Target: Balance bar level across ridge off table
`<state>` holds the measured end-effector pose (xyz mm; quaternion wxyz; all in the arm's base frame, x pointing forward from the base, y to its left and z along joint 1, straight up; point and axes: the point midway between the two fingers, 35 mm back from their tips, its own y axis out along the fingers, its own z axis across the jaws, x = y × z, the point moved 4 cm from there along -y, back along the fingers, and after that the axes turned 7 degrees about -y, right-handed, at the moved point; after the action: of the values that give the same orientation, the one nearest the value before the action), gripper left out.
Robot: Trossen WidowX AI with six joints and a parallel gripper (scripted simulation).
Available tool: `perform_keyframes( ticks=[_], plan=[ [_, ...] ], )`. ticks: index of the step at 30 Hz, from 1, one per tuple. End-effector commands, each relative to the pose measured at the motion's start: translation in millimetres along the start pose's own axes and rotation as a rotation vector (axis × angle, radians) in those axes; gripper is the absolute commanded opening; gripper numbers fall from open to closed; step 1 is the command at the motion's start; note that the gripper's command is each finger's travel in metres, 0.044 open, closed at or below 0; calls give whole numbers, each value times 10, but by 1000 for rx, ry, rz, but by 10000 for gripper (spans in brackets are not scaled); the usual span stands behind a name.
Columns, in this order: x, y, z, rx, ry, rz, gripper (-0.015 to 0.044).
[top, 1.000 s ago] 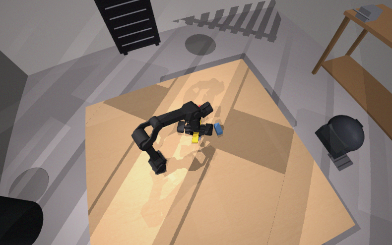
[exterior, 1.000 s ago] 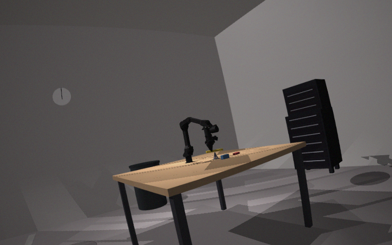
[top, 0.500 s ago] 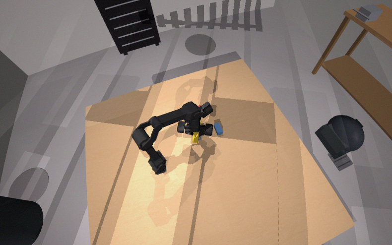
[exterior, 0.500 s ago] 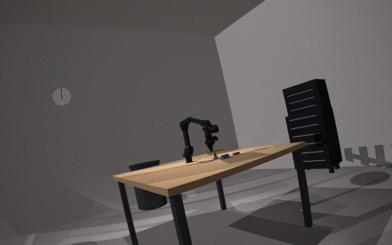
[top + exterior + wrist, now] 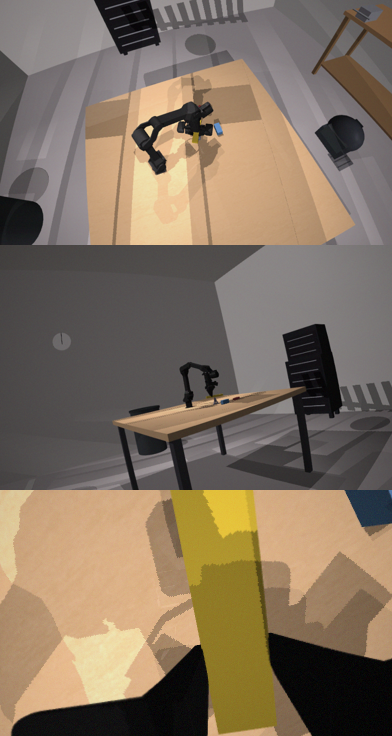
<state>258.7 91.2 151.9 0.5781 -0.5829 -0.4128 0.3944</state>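
A long yellow bar is between the fingers of my gripper, which is shut on it and points down. In the wrist view the bar runs from the top edge down past the fingertips, with its near end just below them. In the exterior view the bar looks raised off the table. The small blue-grey ridge stands on the table. In the top view it is mostly hidden, close beside the bar's near end. The wrist view does not show the ridge.
A blue block lies to the right of the gripper in the top view. A red block lies farther back, mostly hidden by the arm there. Both are on the wooden table.
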Motion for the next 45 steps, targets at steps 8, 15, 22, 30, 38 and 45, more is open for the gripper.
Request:
perform_keyframes(
  ticks=[8,15,22,30,38,45],
  plan=[
    [3,15,-3,-1,1,0,0],
    [3,20,-3,-1,1,0,0],
    [3,26,-3,-1,1,0,0],
    [2,33,-2,-1,1,0,0],
    [1,40,-1,-1,1,0,0],
    [0,46,0,-1,1,0,0]
  ],
)
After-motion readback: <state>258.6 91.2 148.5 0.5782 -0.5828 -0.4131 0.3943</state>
